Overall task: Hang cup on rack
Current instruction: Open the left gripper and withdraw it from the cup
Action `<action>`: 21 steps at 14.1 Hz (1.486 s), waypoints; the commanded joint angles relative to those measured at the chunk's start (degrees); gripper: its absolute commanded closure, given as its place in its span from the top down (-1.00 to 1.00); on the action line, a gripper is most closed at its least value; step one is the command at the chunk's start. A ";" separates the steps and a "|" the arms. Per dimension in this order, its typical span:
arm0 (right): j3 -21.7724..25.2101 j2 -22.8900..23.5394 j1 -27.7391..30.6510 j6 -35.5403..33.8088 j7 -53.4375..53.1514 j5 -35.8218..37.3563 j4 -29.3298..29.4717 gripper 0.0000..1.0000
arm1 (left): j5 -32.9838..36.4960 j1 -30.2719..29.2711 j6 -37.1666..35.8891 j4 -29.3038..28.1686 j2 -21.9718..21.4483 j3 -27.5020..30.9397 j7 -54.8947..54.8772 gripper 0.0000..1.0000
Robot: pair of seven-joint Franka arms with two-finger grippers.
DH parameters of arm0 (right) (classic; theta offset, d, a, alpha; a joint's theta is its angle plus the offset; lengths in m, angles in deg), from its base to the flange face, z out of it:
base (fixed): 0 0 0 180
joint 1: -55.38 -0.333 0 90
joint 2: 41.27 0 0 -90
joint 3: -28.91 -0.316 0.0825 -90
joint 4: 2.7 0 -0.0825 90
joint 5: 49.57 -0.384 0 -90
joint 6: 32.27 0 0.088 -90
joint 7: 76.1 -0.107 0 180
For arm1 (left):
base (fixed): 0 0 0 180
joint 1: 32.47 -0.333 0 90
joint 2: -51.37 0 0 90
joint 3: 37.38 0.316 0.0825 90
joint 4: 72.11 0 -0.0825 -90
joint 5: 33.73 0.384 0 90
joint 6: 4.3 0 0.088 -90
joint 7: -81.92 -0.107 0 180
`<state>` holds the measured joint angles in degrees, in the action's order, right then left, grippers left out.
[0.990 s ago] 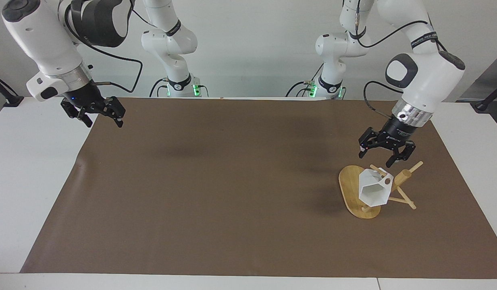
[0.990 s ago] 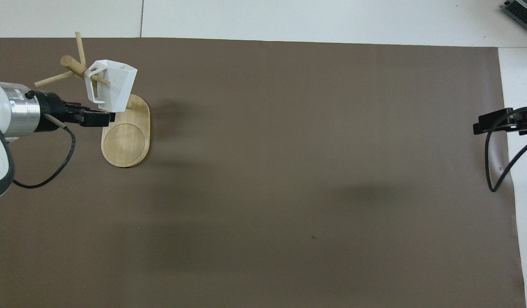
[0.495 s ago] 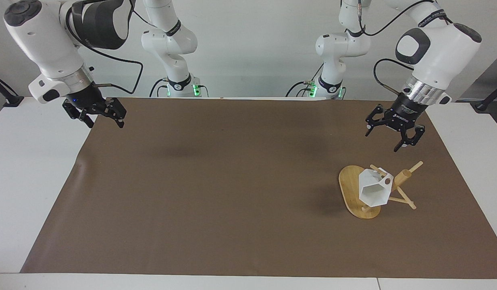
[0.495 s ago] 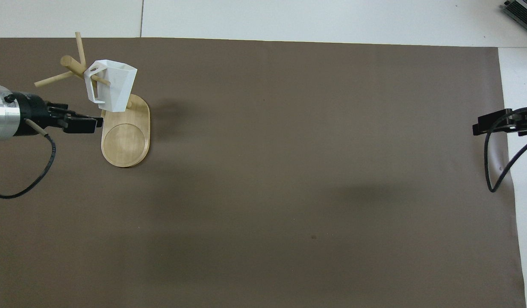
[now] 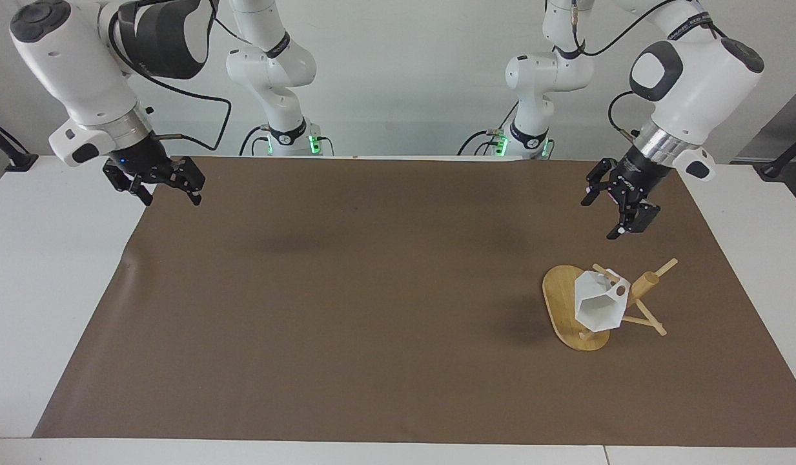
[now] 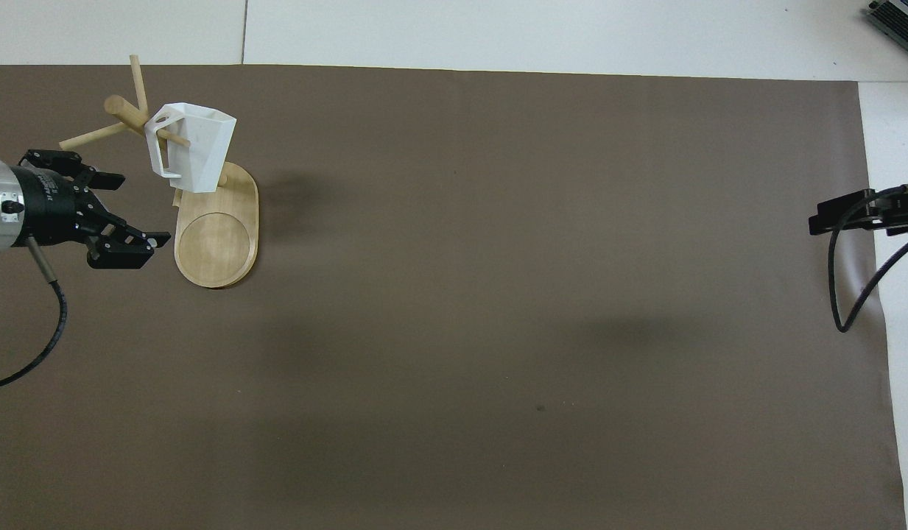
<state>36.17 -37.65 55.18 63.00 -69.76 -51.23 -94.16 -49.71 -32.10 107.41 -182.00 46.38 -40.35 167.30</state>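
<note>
Both claws are empty with fingers spread. The left claw [image 5: 620,208] hangs over the brown mat [image 5: 372,290] beside the rack [image 5: 569,310], toward the robots' side of it, and is by far the nearer; the right claw [image 5: 157,184] waits over the mat's other end. The cup [image 5: 598,303], white and faceted, hangs by its pierced handle on a thin peg (mouth tilted sideways, clear of the counter [image 5: 55,258]), so the hanging looks done.

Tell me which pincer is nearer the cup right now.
Left. The left pincer hangs open over the mat beside the rack, where the cup hangs on a peg. The right pincer waits open at the right arm's end.
</note>
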 commanded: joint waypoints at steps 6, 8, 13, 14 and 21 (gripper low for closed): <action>-0.06 -1.33 0.02 0.27 1.30 0.69 -1.44 1.00 | 5.51 -0.54 -7.20 3.18 -0.81 0.16 -39.00 1.00; -0.06 -1.33 0.02 0.27 1.30 0.61 -1.44 1.00 | 7.61 -0.63 -10.27 3.45 -1.07 0.25 -50.68 1.00; -0.06 -1.24 0.02 0.27 1.30 0.69 -1.44 1.00 | 11.91 -0.89 -17.39 7.04 -0.81 0.51 -76.99 1.00; -0.06 -1.24 0.02 0.36 1.30 0.69 -1.44 1.00 | 13.06 -0.89 -18.45 8.53 -0.38 0.51 -80.16 1.00; -0.06 -1.25 0.02 0.27 1.30 0.69 -1.44 1.00 | 15.45 -0.72 -24.59 20.75 3.84 0.51 -88.09 1.00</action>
<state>36.17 -37.66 55.18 63.00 -69.76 -51.23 -94.16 -35.84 -32.35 86.52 -166.66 47.19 -39.40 81.71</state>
